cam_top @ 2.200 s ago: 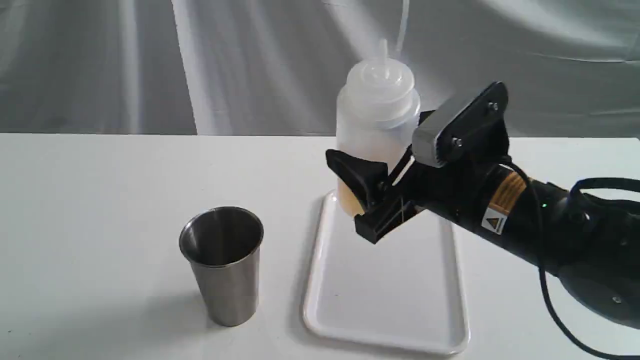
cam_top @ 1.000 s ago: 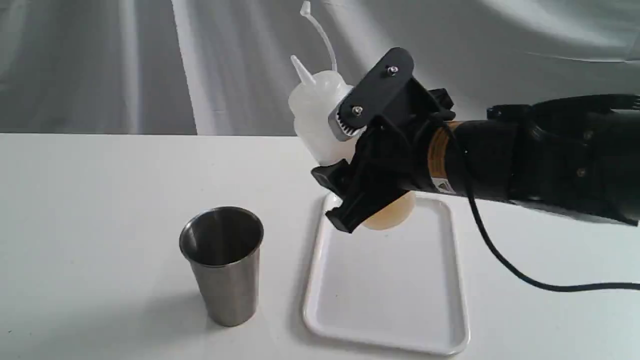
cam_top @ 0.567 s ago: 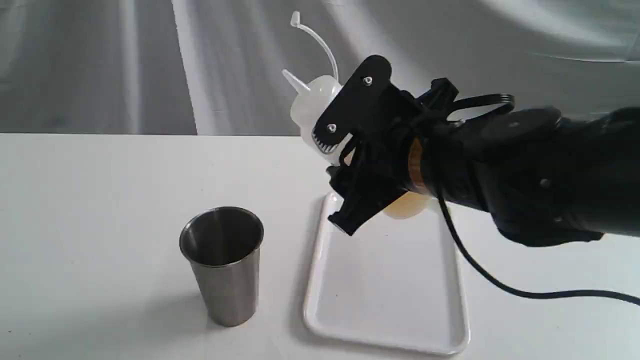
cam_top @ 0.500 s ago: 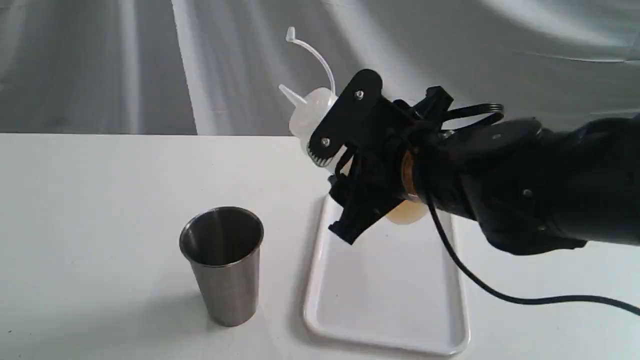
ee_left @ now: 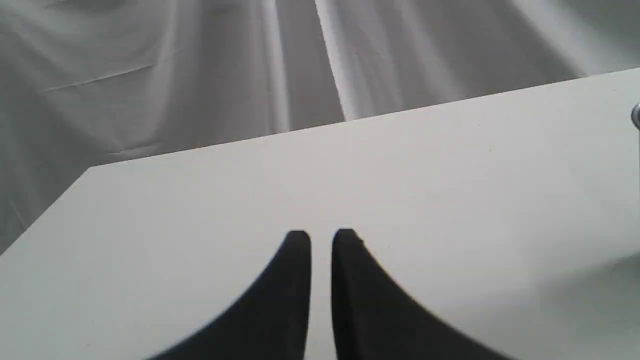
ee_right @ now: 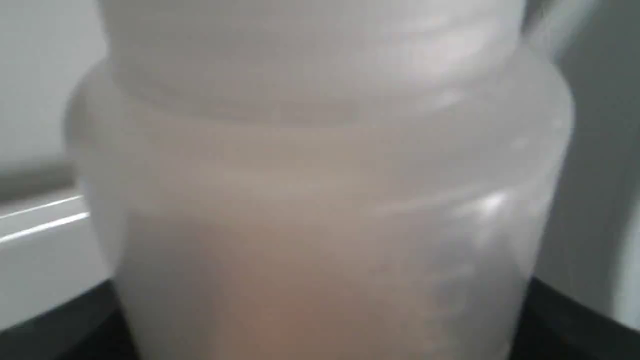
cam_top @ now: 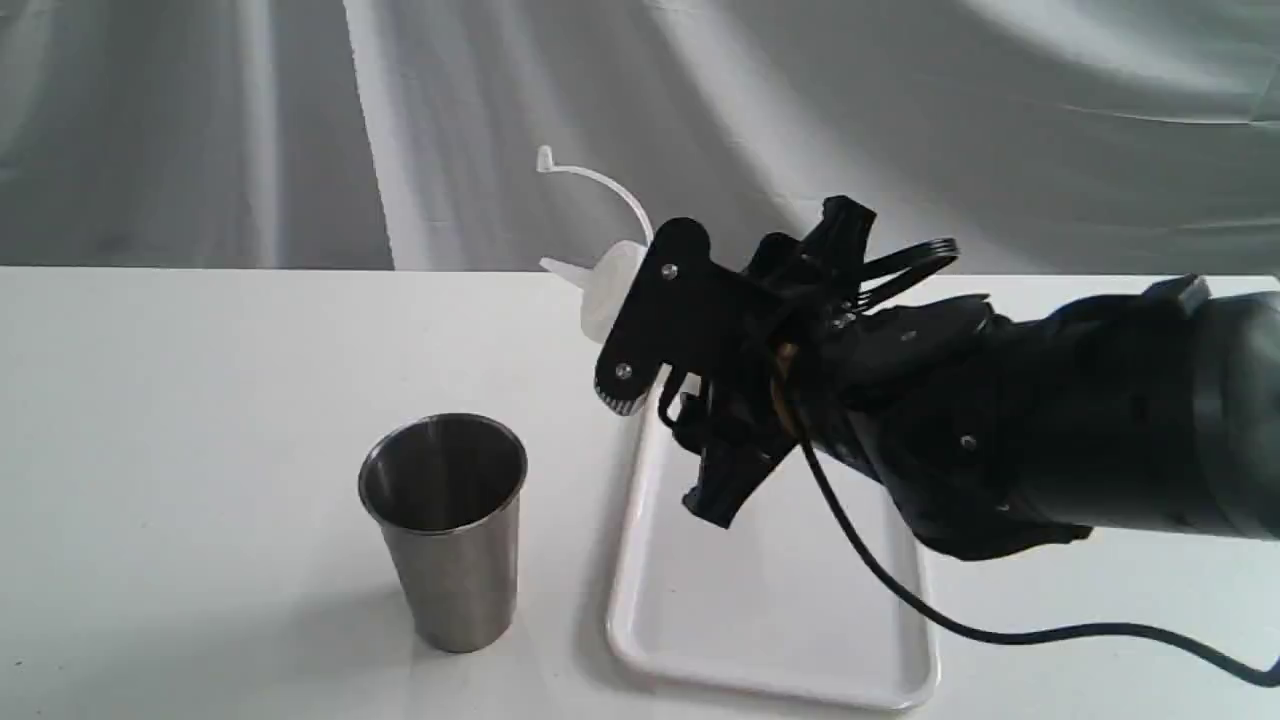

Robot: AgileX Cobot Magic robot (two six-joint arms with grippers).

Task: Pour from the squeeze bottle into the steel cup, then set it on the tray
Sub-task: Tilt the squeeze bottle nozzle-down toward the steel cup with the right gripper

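Note:
In the exterior view my right gripper (cam_top: pixel 668 440) is shut on the squeeze bottle (cam_top: pixel 612 290) and holds it in the air, tipped far over to the left. The gripper hides most of the bottle's body. The cone nozzle (cam_top: pixel 556 267) points left, higher than the steel cup (cam_top: pixel 445 530) and a little right of its rim. The cap strap (cam_top: pixel 595 180) arches above. I see no stream. The whitish bottle (ee_right: pixel 320 200) fills the right wrist view. The white tray (cam_top: pixel 780 610) lies empty under the arm. My left gripper (ee_left: pixel 321 239) hovers over bare table, fingers nearly touching, holding nothing.
A white table (cam_top: pixel 200 400) carries the cup and the tray, with a grey cloth backdrop (cam_top: pixel 200 130) behind it. The right arm's black cable (cam_top: pixel 900 590) hangs across the tray. A sliver of the cup's rim (ee_left: pixel 636 117) shows at the edge of the left wrist view.
Over the last second my right arm has rolled the bottle further to the left and lowered it. The nozzle has dropped from pointing up-left to nearly level, closer to the cup.

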